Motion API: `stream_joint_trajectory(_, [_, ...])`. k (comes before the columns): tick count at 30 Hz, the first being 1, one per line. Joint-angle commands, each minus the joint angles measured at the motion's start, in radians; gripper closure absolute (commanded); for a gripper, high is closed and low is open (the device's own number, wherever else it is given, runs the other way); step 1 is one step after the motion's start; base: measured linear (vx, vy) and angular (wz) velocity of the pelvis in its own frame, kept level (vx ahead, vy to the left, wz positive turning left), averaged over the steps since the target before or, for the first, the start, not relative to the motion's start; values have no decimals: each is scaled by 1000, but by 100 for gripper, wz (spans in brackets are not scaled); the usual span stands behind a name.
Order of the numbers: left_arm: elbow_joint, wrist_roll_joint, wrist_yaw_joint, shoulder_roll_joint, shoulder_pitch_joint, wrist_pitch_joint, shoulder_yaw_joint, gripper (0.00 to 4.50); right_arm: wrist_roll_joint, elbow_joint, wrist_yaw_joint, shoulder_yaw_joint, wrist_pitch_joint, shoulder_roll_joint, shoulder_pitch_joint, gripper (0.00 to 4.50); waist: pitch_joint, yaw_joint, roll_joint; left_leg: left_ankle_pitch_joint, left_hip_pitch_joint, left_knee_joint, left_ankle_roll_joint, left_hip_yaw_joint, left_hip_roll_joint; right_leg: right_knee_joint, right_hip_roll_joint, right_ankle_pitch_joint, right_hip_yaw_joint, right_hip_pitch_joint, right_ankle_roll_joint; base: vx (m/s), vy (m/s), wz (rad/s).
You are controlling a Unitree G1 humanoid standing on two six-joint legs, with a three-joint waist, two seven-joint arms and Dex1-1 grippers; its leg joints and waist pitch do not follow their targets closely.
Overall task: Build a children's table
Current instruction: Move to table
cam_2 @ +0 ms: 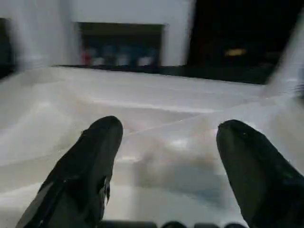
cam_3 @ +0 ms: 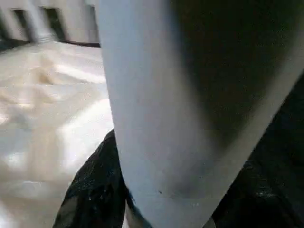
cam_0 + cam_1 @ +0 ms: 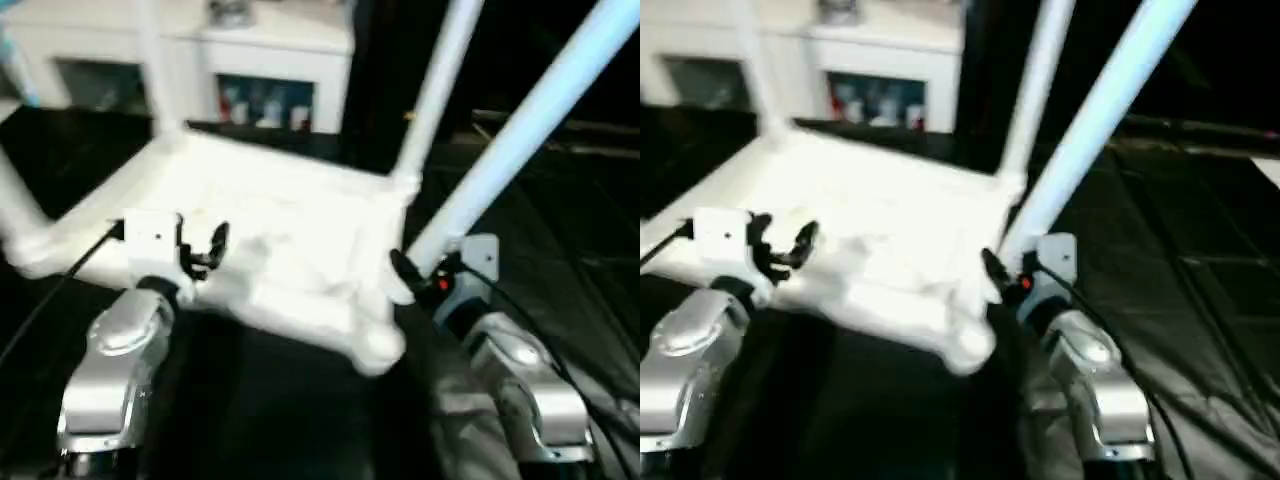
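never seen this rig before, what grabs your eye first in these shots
The upside-down white table top fills the middle, ribbed underside up, with white legs rising from its corner sockets. The nearest right leg slants up and right, and the right gripper is closed around its base. The left gripper reaches over the top's near left edge with jaws apart; a white cabinet stands behind.

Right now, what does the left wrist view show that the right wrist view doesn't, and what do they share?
The left wrist view shows the left hand with its two black fingers spread apart over the white table top. The right wrist view shows a white table leg close up, with a black finger against it. Both share the table top and the white cabinet behind it.
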Motion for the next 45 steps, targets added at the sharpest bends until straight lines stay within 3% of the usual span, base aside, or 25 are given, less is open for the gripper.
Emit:
stream_joint_trajectory(1, [-18,1,-19,24,-6,-5,-5,83,0,-14,-8,-5,1,6,-16,258,-63,35,-9,144,-81,-15,-13,-54,66,-95,-172,79,125,131,-102,113,-90,-10])
stream_joint_trajectory(2, [-17,7,-31,35,-9,3,-18,83,0,-14,-9,-9,1,10,-16,258,-65,25,14,314,-81,-73,-46,-57,90,-47,-110,392,70,107,-139,72,-53,-10])
stream_joint_trajectory(3, [-13,13,-41,42,-11,7,-27,83,0,-15,-8,-11,1,11,-16,258,-73,12,32,447,-61,-75,-47,-54,105,-23,-49,553,38,78,-138,72,-53,-10])
stream_joint_trajectory(4, [-12,15,-44,44,-12,7,-31,83,1,-15,-8,-11,2,11,-15,258,-75,7,36,479,-44,-68,-49,-56,117,-20,-44,559,35,65,-157,0,0,0])
stream_joint_trajectory(5, [-11,16,-46,45,-13,7,-33,83,1,-17,-8,-11,1,10,-14,258,-76,3,36,480,-35,-66,-51,-58,123,-23,-44,529,34,61,-178,0,0,0])
stream_joint_trajectory(6, [-10,16,-47,44,-12,5,-35,83,3,-20,-9,-12,-1,9,-11,258,-70,2,39,392,-36,-77,-61,-57,128,-38,-56,407,38,67,-234,0,0,0])
stream_joint_trajectory(7, [-10,17,-48,43,-12,5,-36,83,4,-21,-9,-12,-2,8,-10,258,-65,2,38,315,-34,-83,-63,-55,131,-47,-61,337,39,65,-247,0,0,0])
stream_joint_trajectory(8, [-9,17,-49,42,-11,4,-38,83,6,-22,-9,-13,-3,7,-8,258,-56,4,39,156,-33,-95,-68,-51,138,-60,-71,198,43,66,-267,0,0,0])
stream_joint_trajectory(11, [-6,19,-50,41,-9,1,-44,83,8,-25,-11,-15,-3,8,-5,258,-42,2,39,-86,-26,-116,-94,-37,151,-85,-80,-65,48,63,-255,-17,-2,1])
stream_joint_trajectory(14, [4,14,-69,52,-13,-5,-55,83,2,-31,-6,-9,-7,6,2,258,-35,0,36,-181,-21,-123,-119,-21,154,-105,-83,-260,53,50,-203,-52,-11,3])
stream_joint_trajectory(17, [10,-32,-179,89,-34,-3,-75,83,9,-39,2,-10,-2,3,-3,258,-40,6,35,-134,-24,-125,-117,-14,155,-107,-81,-261,56,44,-167,-17,-5,1])
stream_joint_trajectory(19, [19,-45,-264,124,-55,-13,-106,83,11,-37,14,-9,-1,-9,-10,258,-45,9,34,-93,-28,-125,-115,-12,154,-100,-78,-196,54,47,-166,0,0,0])
stream_joint_trajectory(20, [24,-47,-303,141,-65,-15,-124,83,13,-36,21,-10,-2,-14,-13,258,-47,15,37,-78,-20,-122,-107,-7,151,-100,-77,-176,56,40,-163,0,0,0])
stream_joint_trajectory(21, [32,-48,-359,169,-80,-13,-151,66,12,-34,29,-10,-5,-24,-17,258,-48,14,30,-65,-21,-122,-103,-6,152,-97,-76,-151,56,41,-168,0,0,0])
stream_joint_trajectory(23, [58,-51,-492,231,-124,10,-217,49,23,-28,55,-19,-1,-47,-27,258,-53,18,35,-3,-28,-121,-92,-4,150,-83,-74,-37,53,47,-188,0,0,0])
stream_joint_trajectory(24, [64,-52,-522,245,-135,15,-232,49,27,-28,62,-22,2,-53,-29,258,-53,18,31,2,-31,-122,-89,-4,150,-82,-73,-27,52,49,-190,0,0,0])
stream_joint_trajectory(29, [87,-41,-729,356,-198,34,-328,10,46,-51,112,-18,22,-90,-33,258,-52,16,42,-10,-30,-123,-94,-4,151,-80,-77,-28,50,53,-218,0,0,0])
stream_joint_trajectory(31, [95,-41,-805,396,-215,33,-359,3,53,-63,128,-15,31,-101,-30,258,-52,16,40,-16,-28,-124,-93,-2,152,-81,-77,-33,51,53,-223,0,0,0])
stream_joint_trajectory(32, [104,-35,-881,434,-230,22,-393,3,55,-75,143,-8,29,-109,-19,258,-50,18,49,-27,-28,-124,-95,-3,151,-83,-79,-58,51,52,-224,0,0,0])
stream_joint_trajectory(34, [115,-37,-916,446,-244,18,-408,34,57,-78,152,-5,28,-114,-16,258,-50,17,44,-37,-27,-126,-97,-1,151,-85,-78,-78,52,52,-221,0,0,0])
stream_joint_trajectory(36, [154,-31,-983,455,-277,-15,-436,38,64,-89,170,5,28,-121,-5,258,-50,20,59,-37,-27,-125,-105,-2,152,-84,-79,-70,51,52,-230,0,0,0])
stream_joint_trajectory(38, [168,-27,-1001,458,-287,-28,-444,62,65,-93,175,10,27,-124,-2,258,-51,21,57,-27,-28,-124,-103,1,154,-82,-80,-45,51,54,-247,0,0,0])
stream_joint_trajectory(39, [214,-8,-1053,469,-319,-51,-473,62,71,-108,181,12,33,-129,1,258,-52,22,67,-25,-29,-123,-106,0,154,-80,-80,-39,52,54,-251,0,0,0])
stream_joint_trajectory(45, [343,44,-1117,457,-379,-132,-534,114,109,-155,202,-1,71,-140,26,258,-54,22,69,-5,-30,-120,-97,2,152,-82,-80,-31,52,59,-243,0,0,0])
